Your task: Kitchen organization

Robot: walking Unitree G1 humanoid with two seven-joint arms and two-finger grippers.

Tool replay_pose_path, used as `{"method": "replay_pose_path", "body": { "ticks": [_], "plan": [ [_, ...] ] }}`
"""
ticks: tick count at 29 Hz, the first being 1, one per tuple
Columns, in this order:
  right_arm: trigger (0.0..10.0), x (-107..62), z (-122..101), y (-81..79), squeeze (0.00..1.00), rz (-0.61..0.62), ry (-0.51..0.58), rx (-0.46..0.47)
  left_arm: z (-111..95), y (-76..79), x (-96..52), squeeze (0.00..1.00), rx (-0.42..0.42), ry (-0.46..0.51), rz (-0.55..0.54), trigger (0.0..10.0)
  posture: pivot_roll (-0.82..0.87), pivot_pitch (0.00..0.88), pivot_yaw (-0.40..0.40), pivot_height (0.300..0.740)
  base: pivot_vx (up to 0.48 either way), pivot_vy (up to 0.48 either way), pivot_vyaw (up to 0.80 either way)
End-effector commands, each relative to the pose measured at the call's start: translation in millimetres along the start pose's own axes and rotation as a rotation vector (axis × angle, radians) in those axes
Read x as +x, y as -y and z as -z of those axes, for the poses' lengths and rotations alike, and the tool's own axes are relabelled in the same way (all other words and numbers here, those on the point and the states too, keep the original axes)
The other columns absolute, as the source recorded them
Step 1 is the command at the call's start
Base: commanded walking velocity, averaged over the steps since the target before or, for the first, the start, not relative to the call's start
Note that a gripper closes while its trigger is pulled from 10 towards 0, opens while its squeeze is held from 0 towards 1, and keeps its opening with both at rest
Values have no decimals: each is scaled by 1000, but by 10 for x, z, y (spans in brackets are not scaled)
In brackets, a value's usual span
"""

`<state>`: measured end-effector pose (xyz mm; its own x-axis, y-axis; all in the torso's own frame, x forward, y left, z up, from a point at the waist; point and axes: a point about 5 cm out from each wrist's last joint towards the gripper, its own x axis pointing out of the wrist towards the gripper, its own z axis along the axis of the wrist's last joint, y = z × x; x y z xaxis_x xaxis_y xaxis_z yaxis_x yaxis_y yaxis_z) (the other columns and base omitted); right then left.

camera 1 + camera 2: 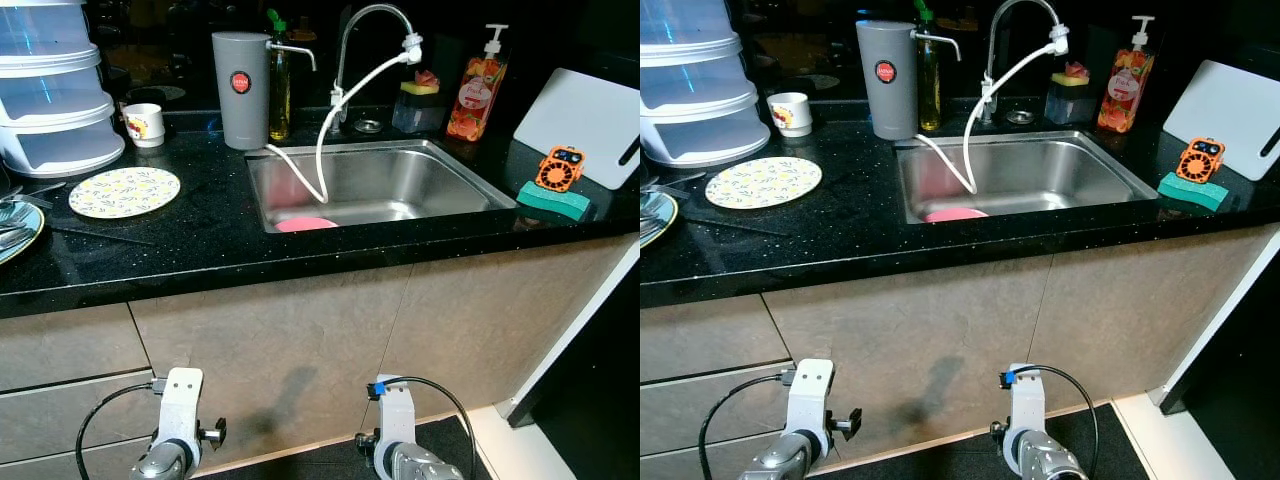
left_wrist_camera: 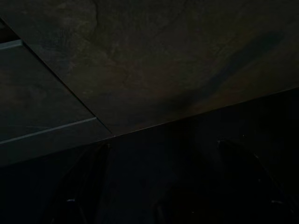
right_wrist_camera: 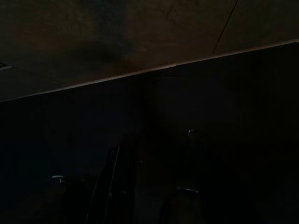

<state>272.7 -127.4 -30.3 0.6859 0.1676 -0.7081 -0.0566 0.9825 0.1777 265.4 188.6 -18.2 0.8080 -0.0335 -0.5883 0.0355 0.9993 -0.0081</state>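
Across the black tabletop (image 1: 200, 250) a steel sink (image 1: 400, 185) sits at the middle, with something pink and round (image 1: 306, 224) lying in its near left corner and a white hose (image 1: 330, 130) looping down into the basin from the tall curved tap (image 1: 372, 30). Just left of the sink's far corner stands a grey jug (image 1: 240, 88), with a bottle with a green cap (image 1: 279, 85) beside it on its right. Farther left are a small printed mug (image 1: 145, 124), a flat plate with a yellow leaf pattern (image 1: 124, 191), and a stack of clear tiered containers (image 1: 50, 90) at the far left. Right of the tap stands an orange soap pump bottle (image 1: 478, 92); nearer, on the right side, a green sponge (image 1: 553, 200) carries a small orange gadget (image 1: 559, 169), and a white cutting board (image 1: 585, 125) leans behind them. Both arms hang low in front of the beige cabinet front (image 1: 300, 340). Both wrist views are very dark, so I cannot tell whether the left hand (image 2: 163, 186) or the right hand (image 3: 145, 184) has its fingers apart or together.
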Motion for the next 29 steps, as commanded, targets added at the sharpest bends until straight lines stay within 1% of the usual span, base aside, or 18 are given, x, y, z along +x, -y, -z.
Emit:
{"method": "replay_pose_path", "body": {
  "ticks": [1,29],
  "plan": [
    [10000,-3,63,3,0,1,-23,9,55,-19,-10,0,5,-18,-8,10000,27,15,-12,740,0,0,0],
    [10000,-5,110,-11,0,0,-30,8,96,-33,-20,0,22,-30,-12,10000,35,0,-7,740,0,0,0]
  ]
}}
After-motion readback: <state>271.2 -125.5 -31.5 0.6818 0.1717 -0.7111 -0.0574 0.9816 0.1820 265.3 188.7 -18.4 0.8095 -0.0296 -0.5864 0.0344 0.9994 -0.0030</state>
